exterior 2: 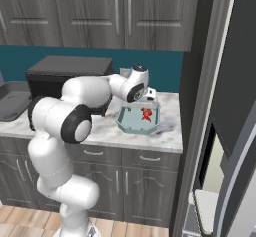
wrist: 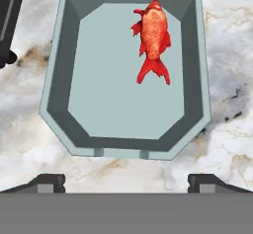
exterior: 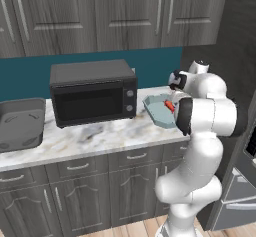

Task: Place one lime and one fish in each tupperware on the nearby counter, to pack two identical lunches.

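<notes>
Fish (wrist: 152,40) lies red-orange inside the teal tupperware (wrist: 54,80), toward one o'clock of its floor. Gripper (wrist: 126,181) hangs above with jaws spread wide, holding nothing. Best to rise straight, clearing the rim, before fetching a lime.

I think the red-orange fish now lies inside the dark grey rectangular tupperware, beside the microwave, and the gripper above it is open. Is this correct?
Not quite. The red-orange fish lies inside the pale teal octagonal tupperware, as the hand view shows. The rest holds: that container sits beside the microwave, and the gripper above it is open.
</notes>
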